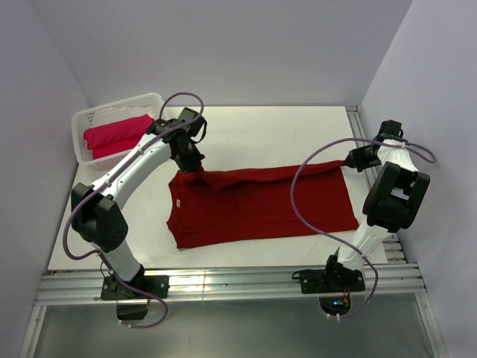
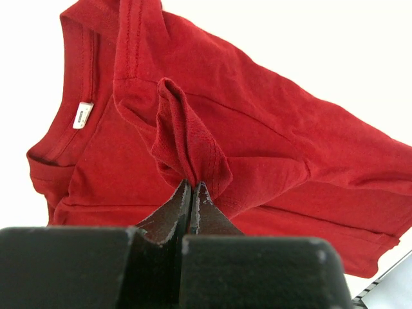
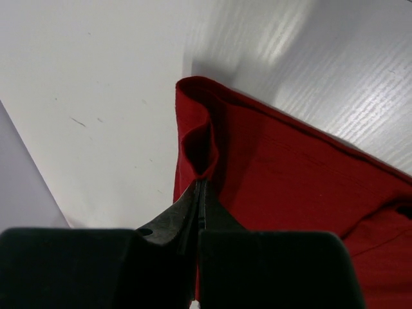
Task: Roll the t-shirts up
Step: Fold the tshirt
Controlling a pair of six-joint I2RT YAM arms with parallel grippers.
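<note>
**Left hand** (image 2: 193, 187): the jaws are pressed together on a raised fold of the dark crimson soft-cloth t-shirt (image 2: 270, 148), at its sleeve end. The small collar with its white label (image 2: 82, 114) lies just beyond the fingertips, to their left in the wrist view.

**Right hand** (image 3: 201, 183): the jaws are pressed together on the hem corner of the same garment. Bare white bench (image 3: 96, 96) lies beyond the fingertips and to their left.

**Governing relation:** both hands grip the far long edge of the shirt, one at each end.
- The long axis runs from the left hand (image 1: 195, 164) to the right hand (image 1: 352, 160), with the collar end at the left hand.
- The body of the shirt (image 1: 261, 209) lies flat on the near side of both hands, toward the arm bases.
- The held edge is turned over toward that side as a narrow band.
- Neither arm is nearer, since each holds its own end.

**Judgement:** the roll runs from the hands toward the bases. Both hands need to travel together so that the band stays parallel to the long axis.

**Count:**
- T-shirts: two. One is held. The other, a brighter pinkish-red cloth t-shirt (image 1: 115, 134), lies bundled in a white perforated plastic basket (image 1: 119, 104), just beyond the left hand and to its left.
- Baskets: one.
- Hands: two.
</note>
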